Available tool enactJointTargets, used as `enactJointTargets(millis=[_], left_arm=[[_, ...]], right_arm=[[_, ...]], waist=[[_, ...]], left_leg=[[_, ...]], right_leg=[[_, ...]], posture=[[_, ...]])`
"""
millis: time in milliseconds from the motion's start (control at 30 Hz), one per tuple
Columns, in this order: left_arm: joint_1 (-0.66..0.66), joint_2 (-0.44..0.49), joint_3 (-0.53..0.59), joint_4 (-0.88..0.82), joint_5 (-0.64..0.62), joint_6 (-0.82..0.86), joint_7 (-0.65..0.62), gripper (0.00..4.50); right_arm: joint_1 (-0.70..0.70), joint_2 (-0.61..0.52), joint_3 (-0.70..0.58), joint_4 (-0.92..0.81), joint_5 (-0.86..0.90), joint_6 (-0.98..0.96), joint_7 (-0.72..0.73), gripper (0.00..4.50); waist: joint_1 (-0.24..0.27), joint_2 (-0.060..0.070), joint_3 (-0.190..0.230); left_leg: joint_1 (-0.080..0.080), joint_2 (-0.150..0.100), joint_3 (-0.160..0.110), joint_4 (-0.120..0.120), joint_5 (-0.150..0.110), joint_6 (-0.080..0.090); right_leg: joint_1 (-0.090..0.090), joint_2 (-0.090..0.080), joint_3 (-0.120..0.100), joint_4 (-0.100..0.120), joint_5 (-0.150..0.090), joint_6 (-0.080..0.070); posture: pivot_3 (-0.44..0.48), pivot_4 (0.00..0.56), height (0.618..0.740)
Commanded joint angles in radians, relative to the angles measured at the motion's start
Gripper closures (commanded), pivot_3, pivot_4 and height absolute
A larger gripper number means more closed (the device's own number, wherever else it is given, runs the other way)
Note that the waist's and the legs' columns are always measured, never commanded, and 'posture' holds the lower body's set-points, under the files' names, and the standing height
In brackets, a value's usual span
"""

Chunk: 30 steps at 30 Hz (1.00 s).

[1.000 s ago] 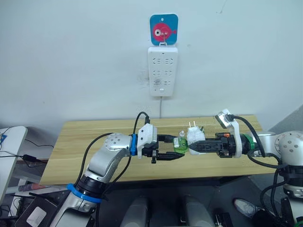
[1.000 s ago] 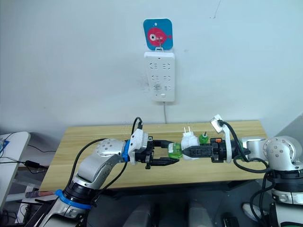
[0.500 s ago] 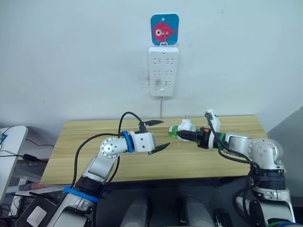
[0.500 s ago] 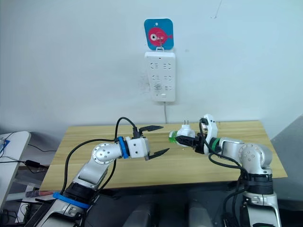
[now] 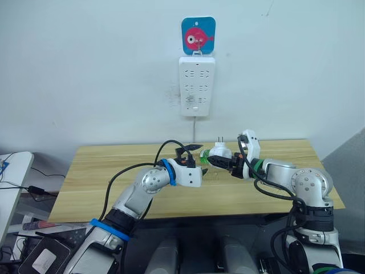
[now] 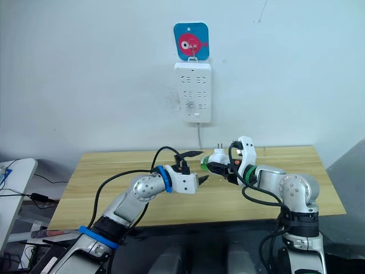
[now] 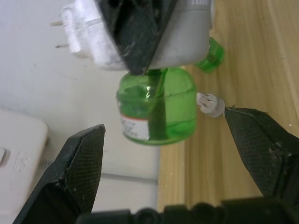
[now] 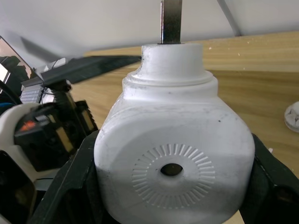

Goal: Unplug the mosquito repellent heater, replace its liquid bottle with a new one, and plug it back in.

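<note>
Two grippers met above the table [image 5: 114, 171]
Heater [image 5: 219, 153] is clamped by right gripper [image 5: 224, 160]; left gripper [image 5: 201, 157] is spread around its green bottle [image 7: 159, 109], label unreadable.

The mosquito repellent heater [image 8: 173, 168] is white, its domed face ringed with fine radial ridges. The liquid bottle [image 7: 156, 112] under it is translucent green (white label). On the far wall, a white power strip [image 5: 197, 85] hangs below a blue card with a pink fish [image 5: 198, 35]. The table [image 5: 114, 171] is pale wood.
</note>
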Motion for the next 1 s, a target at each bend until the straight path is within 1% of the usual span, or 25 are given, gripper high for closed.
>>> enactJointTargets(millis=[33,167,267,367,400,467,600,733,767,833,900,967,1000], left_arm=[[-0.019,-0.014,-0.012,-0.013,0.017,0.005,0.026,0.0],[-0.023,-0.026,-0.027,-0.03,0.028,0.01,0.028,0.0],[-0.025,-0.027,-0.032,-0.029,0.032,0.027,0.016,0.58],[-0.025,-0.024,-0.035,-0.023,0.028,0.031,0.01,1.47],[-0.025,-0.023,-0.036,-0.023,0.026,0.033,0.007,1.83],[-0.022,-0.021,-0.037,-0.025,0.024,0.033,0.003,2.28],[-0.022,-0.021,-0.035,-0.023,0.021,0.03,-0.004,2.28],[-0.025,-0.02,-0.034,-0.019,0.015,0.024,-0.005,2.28],[-0.02,-0.027,-0.025,-0.015,-0.004,0.033,-0.005,2.28],[-0.008,-0.042,-0.005,-0.006,-0.041,0.057,-0.006,2.28],[0.022,-0.085,0.048,0.016,-0.14,0.113,-0.011,2.28],[0.064,-0.171,0.147,0.014,-0.331,0.208,-0.03,2.28],[0.08,-0.204,0.189,0.001,-0.414,0.25,-0.044,2.28]], right_arm=[[-0.004,0.009,-0.005,-0.051,0.011,0.006,0.001,1.46],[-0.01,0.01,-0.005,-0.054,0.012,0.013,0.005,1.46],[-0.018,0.011,-0.008,-0.058,0.02,0.025,0.009,1.46],[-0.023,0.014,-0.011,-0.063,0.033,0.04,0.015,1.46],[-0.023,0.015,-0.012,-0.066,0.038,0.046,0.018,1.46],[-0.022,0.018,-0.014,-0.073,0.047,0.059,0.024,1.46],[-0.023,0.019,-0.007,-0.093,0.066,0.067,0.052,1.46],[-0.023,0.004,0.021,-0.118,0.048,0.009,0.096,0.08],[-0.017,0.0,0.032,-0.129,0.009,-0.054,0.104,0.0],[-0.007,0.0,0.044,-0.138,-0.043,-0.149,0.116,0.0],[0.001,0.034,0.014,-0.123,-0.054,-0.218,0.106,0.0],[0.014,0.058,0.013,-0.12,-0.093,-0.333,0.123,0.0],[0.026,0.055,0.032,-0.125,-0.132,-0.399,0.139,0.0]], waist=[[0.0,0.0,-0.002],[0.0,0.0,-0.006],[0.0,0.0,-0.01],[-0.001,0.0,-0.011],[-0.001,0.0,-0.011],[-0.001,0.0,-0.011],[-0.001,0.0,-0.011],[-0.001,0.0,-0.011],[-0.001,0.0,-0.011],[-0.001,0.0,-0.011],[-0.002,0.0,-0.012],[-0.004,0.0,-0.014],[-0.006,0.0,-0.014]], left_leg=[[0.0,0.0,0.0,0.0,0.0,0.0],[0.0,0.0,0.0,0.0,0.0,0.0],[0.0,0.0,0.0,0.0,0.0,0.0],[0.0,0.0,0.0,0.0,0.0,0.0],[0.0,0.0,0.0,0.0,0.0,0.0],[0.0,0.0,0.0,0.0,0.0,0.0],[0.0,0.0,0.0,0.0,0.0,0.0],[0.0,0.0,0.0,0.0,0.0,0.0],[0.0,0.0,0.0,0.0,0.0,0.0],[0.0,0.0,0.0,0.0,0.0,0.0],[0.0,0.0,0.0,0.0,0.0,0.0],[0.0,0.0,0.0,0.0,0.0,0.0],[0.0,0.0,0.0,0.0,0.0,0.0]], right_leg=[[0.0,0.0,0.0,0.0,0.0,0.0],[0.0,0.0,0.0,0.0,0.0,0.0],[0.0,0.0,0.0,0.0,0.0,0.0],[0.0,0.0,0.0,0.0,0.0,0.0],[0.0,0.0,0.0,0.0,0.0,0.0],[0.0,0.0,0.0,0.0,0.0,0.0],[0.0,0.0,0.0,0.0,0.0,0.0],[0.0,0.0,0.0,0.0,0.0,0.0],[0.0,0.0,0.0,0.0,0.0,0.0],[0.0,0.0,-0.001,0.0,0.0,0.0],[0.0,0.0,-0.001,0.0,0.0,0.0],[0.0,0.0,-0.001,0.0,0.0,0.0],[0.0,0.0,-0.001,0.0,0.0,0.0]], posture=[[-0.005,0.124,0.74],[-0.008,0.122,0.74],[-0.008,0.121,0.74],[-0.011,0.123,0.74],[-0.011,0.123,0.74],[-0.012,0.125,0.74],[-0.013,0.127,0.74],[-0.015,0.128,0.74],[-0.015,0.128,0.74],[-0.017,0.129,0.74],[-0.019,0.131,0.74],[-0.025,0.135,0.74],[-0.025,0.135,0.74]])
